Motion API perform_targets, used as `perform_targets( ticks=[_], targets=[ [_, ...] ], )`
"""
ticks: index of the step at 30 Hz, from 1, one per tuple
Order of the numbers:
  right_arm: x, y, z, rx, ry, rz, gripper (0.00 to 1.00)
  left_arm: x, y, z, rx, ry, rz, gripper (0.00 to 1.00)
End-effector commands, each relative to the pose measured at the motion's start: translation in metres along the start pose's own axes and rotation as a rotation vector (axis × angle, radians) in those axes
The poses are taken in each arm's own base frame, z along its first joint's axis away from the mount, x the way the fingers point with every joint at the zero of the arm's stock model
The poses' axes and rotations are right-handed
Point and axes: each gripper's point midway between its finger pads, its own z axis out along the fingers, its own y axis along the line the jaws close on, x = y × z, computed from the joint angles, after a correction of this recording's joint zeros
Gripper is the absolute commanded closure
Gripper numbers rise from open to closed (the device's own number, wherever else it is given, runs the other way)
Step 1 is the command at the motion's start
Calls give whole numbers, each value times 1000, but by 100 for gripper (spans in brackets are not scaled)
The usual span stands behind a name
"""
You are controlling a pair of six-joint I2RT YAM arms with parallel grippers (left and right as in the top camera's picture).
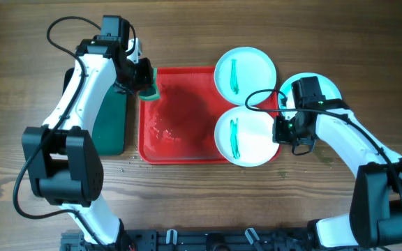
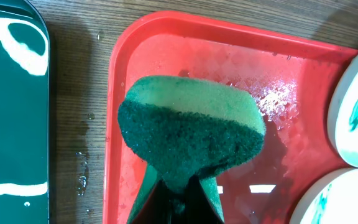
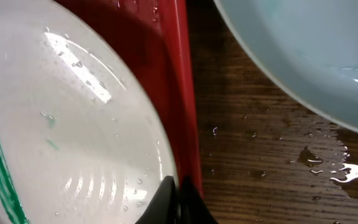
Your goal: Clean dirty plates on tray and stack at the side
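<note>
The red tray [image 1: 180,118] lies at the table's middle. A plate with a teal smear [image 1: 245,70] sits over its far right corner. A second smeared plate [image 1: 246,136] lies on the tray's right side. My right gripper [image 1: 281,129] is shut on this plate's right rim, as the right wrist view shows, with the gripper [image 3: 178,199] on the plate [image 3: 61,124]. A third, clean-looking plate [image 1: 326,87] rests on the table to the right, partly under my right arm. My left gripper [image 1: 144,80] is shut on a green sponge [image 2: 191,130] above the tray's far left part [image 2: 120,93].
A dark green narrow tray [image 1: 110,118] lies left of the red tray and shows in the left wrist view [image 2: 11,106]. Water drops lie on the wood [image 3: 316,158] right of the red tray, and the tray floor looks wet [image 2: 272,99].
</note>
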Motion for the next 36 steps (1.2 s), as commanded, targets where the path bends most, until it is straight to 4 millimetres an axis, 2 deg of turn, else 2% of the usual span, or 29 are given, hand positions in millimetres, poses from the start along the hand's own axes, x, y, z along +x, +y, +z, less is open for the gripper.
perform_targets(
  ticks=[1, 5, 7, 9, 11, 14, 18, 24, 26, 30, 32, 34, 36],
  targets=[
    [-9, 6, -15, -6, -15, 1, 96, -8, -5, -12, 9, -40, -2, 96],
    [-13, 21, -44, -38, -39, -46, 96, -8, -6, -12, 9, -40, -2, 96],
    [-17, 44, -55, -87, -66, -73, 96, -8, -6, -12, 9, -40, -2, 96],
    [-24, 68, -54, -108, -107, -21, 96, -8, -6, -12, 9, -40, -2, 96],
    [-32, 85, -45, -75, -160, 93, 96, -8, -6, -12, 9, -40, -2, 96],
    [-34, 122, -15, -87, -182, 196, 95, -8, -6, -12, 9, -40, -2, 96],
    [-28, 151, 26, -92, -128, 212, 96, -8, -5, -12, 9, -40, -2, 96],
    [-33, 180, 61, -115, -55, 163, 96, -8, -5, -12, 9, -40, -2, 96],
    [-33, 191, 67, -178, -22, 104, 89, -8, -5, -12, 9, -40, -2, 96],
    [-37, 195, 70, -202, -31, 81, 79, -6, -6, -11, 8, -34, -1, 96],
    [-41, 197, 70, -214, -45, 77, 82, -3, -6, -8, 7, -24, 2, 96],
    [-41, 198, 70, -215, -46, 74, 94, 4, -6, -3, 3, -5, 13, 96],
    [-40, 200, 70, -226, -40, 46, 96, 13, -7, 7, 1, 16, 88, 96]
  ],
)
